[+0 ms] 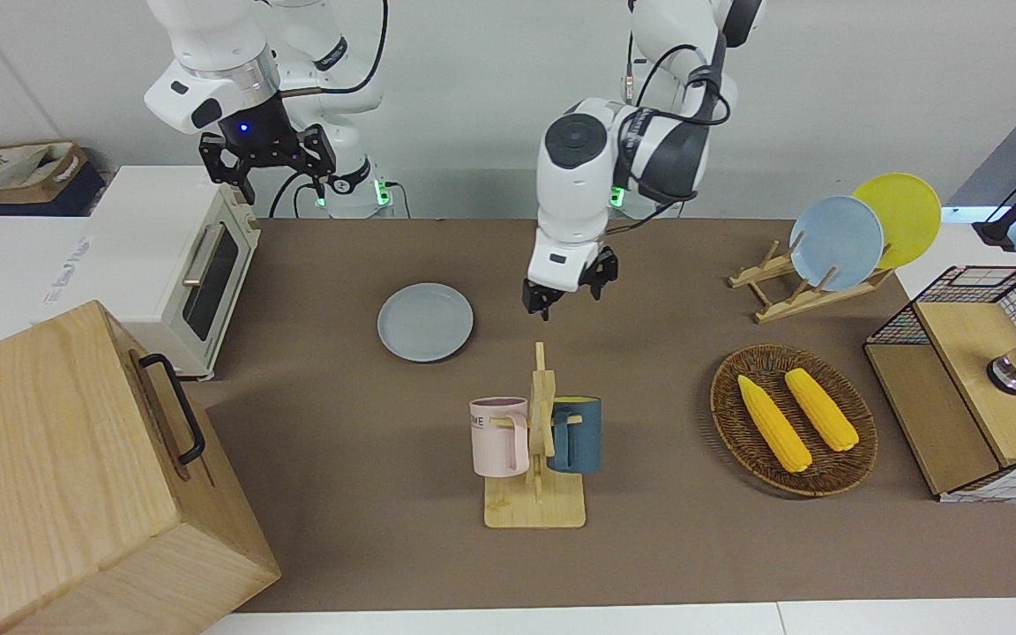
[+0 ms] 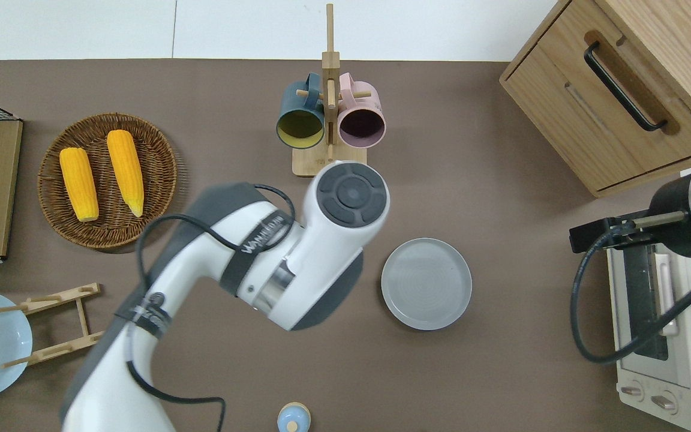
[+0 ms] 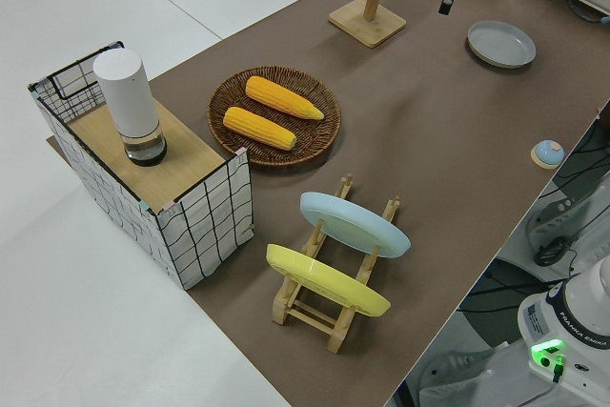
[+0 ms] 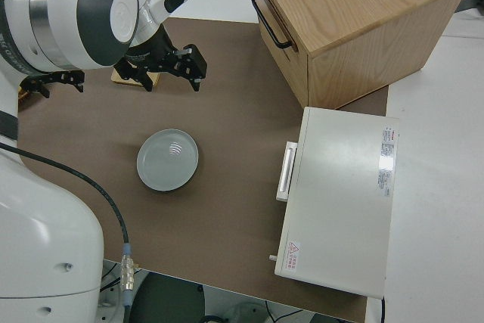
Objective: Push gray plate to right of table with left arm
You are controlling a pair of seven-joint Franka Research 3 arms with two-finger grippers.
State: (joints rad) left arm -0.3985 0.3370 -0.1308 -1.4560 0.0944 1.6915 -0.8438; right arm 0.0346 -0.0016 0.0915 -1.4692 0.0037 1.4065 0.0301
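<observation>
The gray plate [image 1: 425, 322] lies flat on the brown table [image 1: 340, 459], between the mug rack and the toaster oven; it also shows in the overhead view [image 2: 426, 283], the left side view [image 3: 500, 43] and the right side view [image 4: 168, 159]. My left gripper [image 1: 565, 295] is open and empty. It hangs in the air over the table next to the mug rack's base, apart from the plate, toward the left arm's end. It shows in the right side view [image 4: 170, 69]; in the overhead view the arm hides it. My right gripper [image 1: 265, 163] is open and parked.
A mug rack [image 1: 536, 441] holds a pink and a dark blue mug. A wicker basket [image 1: 843, 467] holds two corn cobs. A rack [image 1: 790, 291] holds a blue and a yellow plate. Toaster oven [image 1: 182, 265], wooden cabinet [image 1: 76, 476], wire crate [image 1: 975, 379], small blue knob [image 2: 293, 418].
</observation>
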